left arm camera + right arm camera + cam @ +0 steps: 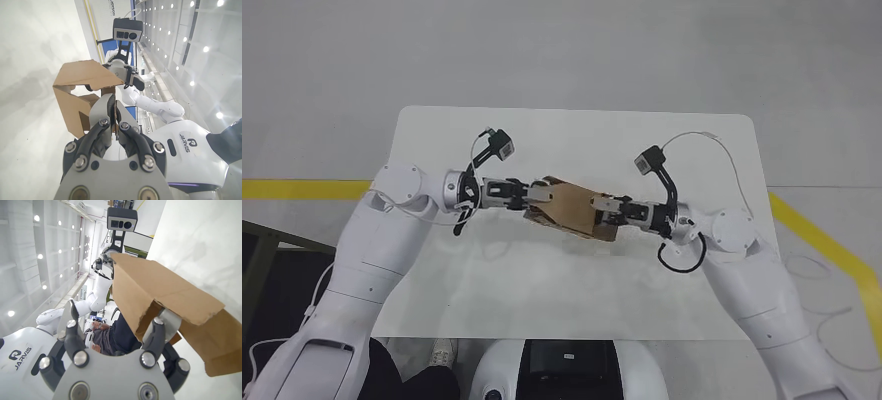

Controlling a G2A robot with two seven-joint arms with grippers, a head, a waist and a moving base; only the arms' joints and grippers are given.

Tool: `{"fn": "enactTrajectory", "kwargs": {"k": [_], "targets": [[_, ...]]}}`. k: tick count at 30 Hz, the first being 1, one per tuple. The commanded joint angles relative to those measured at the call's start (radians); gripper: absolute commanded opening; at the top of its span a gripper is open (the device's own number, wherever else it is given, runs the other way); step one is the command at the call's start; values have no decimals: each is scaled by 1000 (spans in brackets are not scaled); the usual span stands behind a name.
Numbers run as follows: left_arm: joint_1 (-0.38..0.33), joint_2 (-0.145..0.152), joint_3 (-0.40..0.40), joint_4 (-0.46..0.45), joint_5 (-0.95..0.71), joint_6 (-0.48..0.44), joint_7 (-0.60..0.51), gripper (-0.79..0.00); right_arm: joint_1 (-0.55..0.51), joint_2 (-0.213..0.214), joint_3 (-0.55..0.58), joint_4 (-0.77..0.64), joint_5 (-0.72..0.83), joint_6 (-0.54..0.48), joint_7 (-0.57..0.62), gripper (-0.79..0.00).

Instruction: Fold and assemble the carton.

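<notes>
A brown cardboard carton (567, 208), partly folded with its flaps loose, sits between the two hands over the middle of the bench (572, 300), about midway between the left and right edges. It is held up clear of the surface. The left hand (532, 195) meets the end of the carton that faces the left edge. In the left wrist view, this hand (113, 102) is clamped on a thin cardboard panel standing edge-on between its fingers, and the rest of the carton (75, 75) opens out beyond it as an angled hollow shell. The right hand (607, 208) meets the opposite end. In the right wrist view, its (118, 310) fingers stand wide apart. One finger (70, 313) is free in the air, and the other is tucked under a torn-edged flap at the open end of the carton (160, 285).
</notes>
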Motion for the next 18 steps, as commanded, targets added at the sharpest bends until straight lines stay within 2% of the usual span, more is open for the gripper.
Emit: {"fn": "enactTrajectory", "kwargs": {"k": [1, 2, 6, 18], "targets": [[0, 0, 1, -1, 0, 0, 1, -785, -2, 0, 2, 1, 5, -5, -7, -274], [0, 0, 2, -1, -1, 0, -1, -785, -3, -1, 3, 2, 6, -8, -11, -394], [0, 1, 3, 0, -3, 1, -1, -785, -5, -2, 5, 4, 21, -24, -25, -496], [-1, 1, 6, 8, -7, 3, 10, -785, -5, -8, 2, 13, 90, -51, -11, -517]]}}
